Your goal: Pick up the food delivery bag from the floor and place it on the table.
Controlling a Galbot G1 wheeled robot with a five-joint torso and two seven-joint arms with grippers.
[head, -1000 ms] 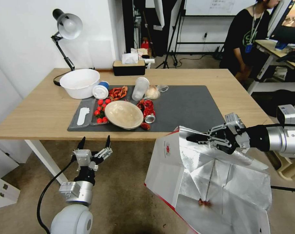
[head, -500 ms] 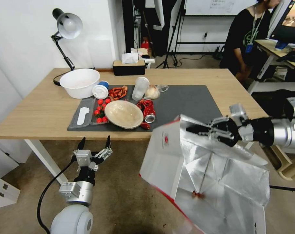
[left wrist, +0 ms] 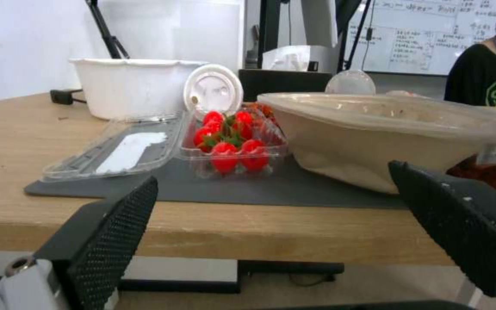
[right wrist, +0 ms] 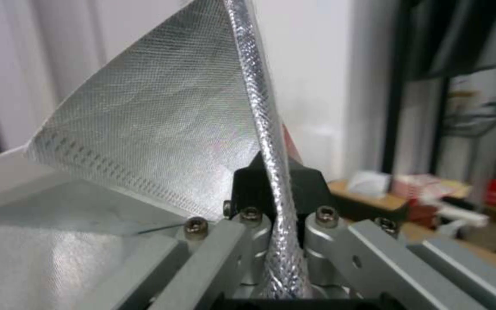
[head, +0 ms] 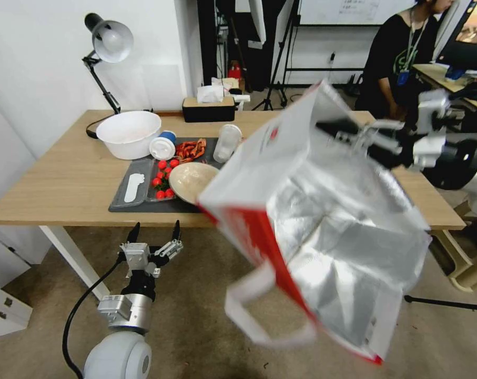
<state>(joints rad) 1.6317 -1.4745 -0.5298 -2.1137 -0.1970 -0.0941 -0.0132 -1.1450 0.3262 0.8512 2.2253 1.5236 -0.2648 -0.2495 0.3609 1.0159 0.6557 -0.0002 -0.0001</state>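
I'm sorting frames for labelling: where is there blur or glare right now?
Head view: the food delivery bag held by the right tool is smeared by motion, its foil lining shining; the table stays sharp. Right wrist view: foil glints and the background is out of focus. Left wrist view: the left tool looks soft.

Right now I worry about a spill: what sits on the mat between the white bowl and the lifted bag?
In the head view, between the white bowl and the food delivery bag: a lidded cup, a tomato box, a beige bowl.
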